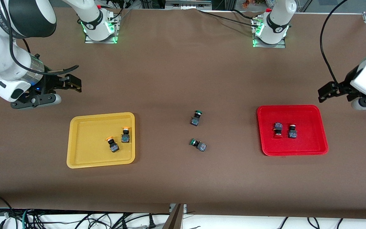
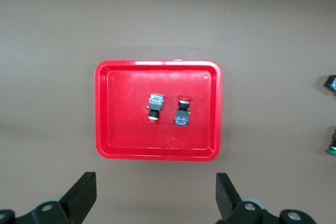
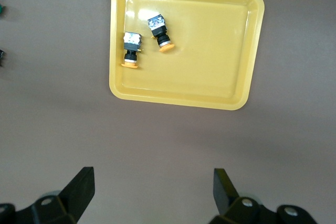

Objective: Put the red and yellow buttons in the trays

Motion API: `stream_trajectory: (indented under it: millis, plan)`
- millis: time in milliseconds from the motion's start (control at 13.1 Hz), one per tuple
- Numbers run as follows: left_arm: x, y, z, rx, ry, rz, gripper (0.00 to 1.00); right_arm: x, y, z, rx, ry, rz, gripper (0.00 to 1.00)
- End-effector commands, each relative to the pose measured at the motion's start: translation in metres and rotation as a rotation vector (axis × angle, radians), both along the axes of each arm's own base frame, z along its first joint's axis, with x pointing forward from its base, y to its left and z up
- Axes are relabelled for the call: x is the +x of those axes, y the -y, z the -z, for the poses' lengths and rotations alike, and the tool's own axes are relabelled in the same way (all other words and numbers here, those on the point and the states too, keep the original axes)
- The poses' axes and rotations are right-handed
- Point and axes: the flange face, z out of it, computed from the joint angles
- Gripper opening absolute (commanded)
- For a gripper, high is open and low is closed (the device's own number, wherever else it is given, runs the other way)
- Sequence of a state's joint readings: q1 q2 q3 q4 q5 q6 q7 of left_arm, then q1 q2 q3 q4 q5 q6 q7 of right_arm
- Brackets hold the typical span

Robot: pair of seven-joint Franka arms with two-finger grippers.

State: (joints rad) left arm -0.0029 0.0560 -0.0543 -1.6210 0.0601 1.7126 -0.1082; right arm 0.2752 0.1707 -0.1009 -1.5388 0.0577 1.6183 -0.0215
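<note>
Buttons sit sorted on the brown paper-covered bench (image 1: 183, 79): the shallow yellow plastic tray with rounded corners (image 1: 87, 159), toward the right arm's end, holds two push-button switches with dark blocky bodies and yellow-orange caps, one (image 1: 125, 135) lying with its cap pointing away from the front camera, the other (image 1: 112, 144) just beside it, slightly nearer that camera and tilted at an angle; the two look close but apart. The matching shallow red plastic tray (image 1: 310, 112), toward the left arm's end, holds two like switches with red mushroom caps lying side by side and apart, one (image 1: 277, 130) with its cap toward the front camera, the other (image 1: 292, 130) with its cap away from it. Between the trays, on the bare bench, lie two switches with green caps (image 1: 196, 117) (image 1: 198, 145), well apart from both trays. The right end effector (image 1: 70, 83) hangs over bare bench beside the yellow tray's farther edge, fingers spread and empty. The left end effector (image 1: 327, 92) hangs over the bench by the red tray's farther corner, likewise spread wide with nothing in it.
</note>
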Motion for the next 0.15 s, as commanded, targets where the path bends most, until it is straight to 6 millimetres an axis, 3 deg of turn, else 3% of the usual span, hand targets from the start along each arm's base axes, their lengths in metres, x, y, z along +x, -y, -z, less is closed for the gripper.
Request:
stream_trajectory:
  millis: [0,76]
  plan:
    - [-0.0215,0.0085,-0.0004,-0.01,-0.042,0.061,1.0,0.0001,0.0046,-0.0066,-0.004,0.009,-0.031,1.0]
    - [-0.021,0.0091,0.0023,-0.018,-0.063,0.049,1.0,0.0001,0.0046,-0.0066,-0.004,0.009,-0.031,1.0]
